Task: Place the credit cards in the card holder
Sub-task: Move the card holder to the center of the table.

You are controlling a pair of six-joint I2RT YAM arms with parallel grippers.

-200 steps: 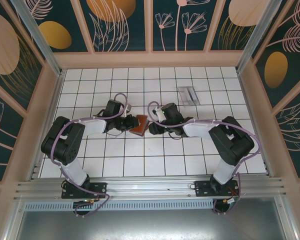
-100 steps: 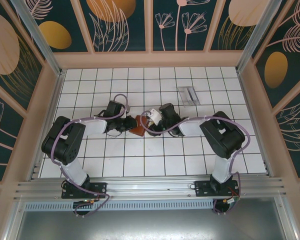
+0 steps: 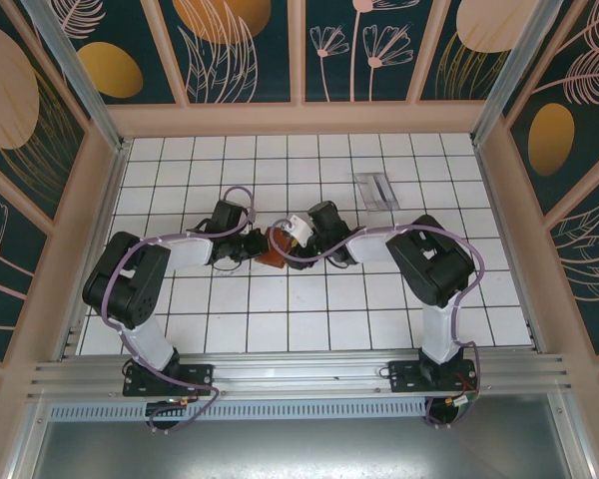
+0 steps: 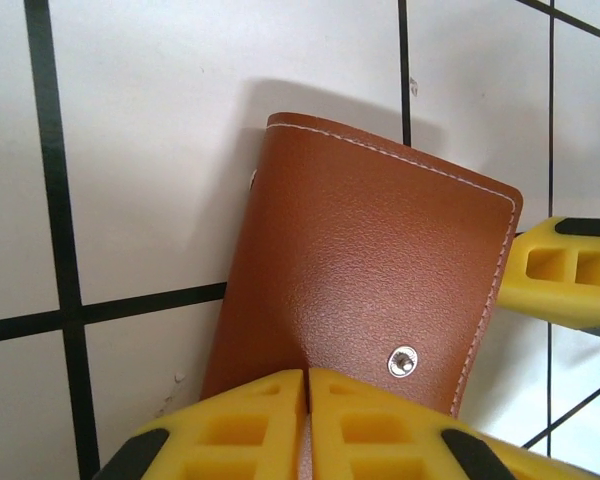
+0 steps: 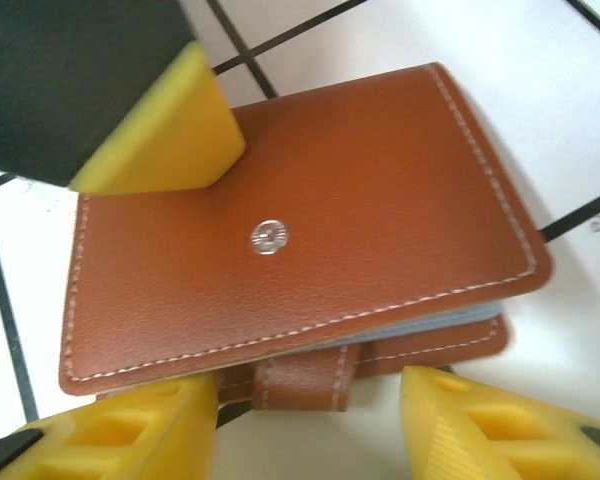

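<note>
The reddish-brown card holder lies folded on the white tiles between my two grippers. My left gripper is shut, its yellow tips together and resting on the cover beside the metal snap. One of its fingers presses the cover's far corner in the right wrist view. My right gripper is open at the holder's near edge, a finger on each side of the clasp strap. A thin bluish edge of the credit cards shows between the two covers.
A clear greyish plastic tray lies on the tiles at the back right of the holder. Both arms meet at the table's middle, with the pink walls well away on all sides.
My right arm has swung left, bringing its gripper up to the card holder with the jaws a little wider. The left gripper's jaws have closed slightly.
</note>
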